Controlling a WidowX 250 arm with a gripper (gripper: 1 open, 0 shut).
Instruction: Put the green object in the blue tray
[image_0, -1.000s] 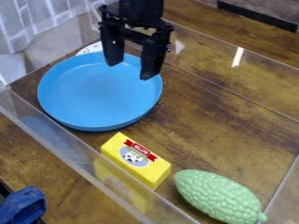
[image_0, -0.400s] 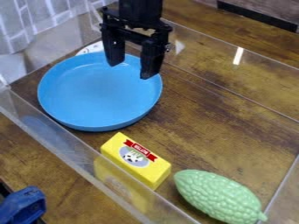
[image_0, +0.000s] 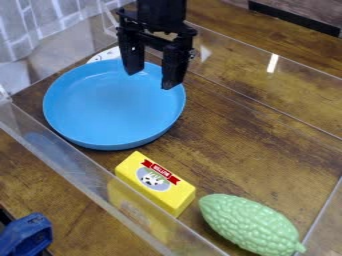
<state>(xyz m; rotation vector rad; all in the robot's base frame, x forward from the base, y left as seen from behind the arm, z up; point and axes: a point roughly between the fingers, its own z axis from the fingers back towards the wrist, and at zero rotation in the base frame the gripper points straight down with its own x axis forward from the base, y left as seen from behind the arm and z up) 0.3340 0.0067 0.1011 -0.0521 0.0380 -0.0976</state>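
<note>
The gripper (image_0: 154, 72) hangs empty, jaws spread, over the blue tray (image_0: 83, 130); the green toy vegetable (image_0: 249, 225) (bumpy, tapered) could slip or catch the yellow box (image_0: 152, 182) just beside it.

Bumpy pale green object (image_0: 250, 225) flat at front right, apart from empty round blue tray (image_0: 94, 120).

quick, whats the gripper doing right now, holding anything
Gripper: open, fingers empty, above the far rim of the blue tray. The green object lies untouched on the table.
</note>
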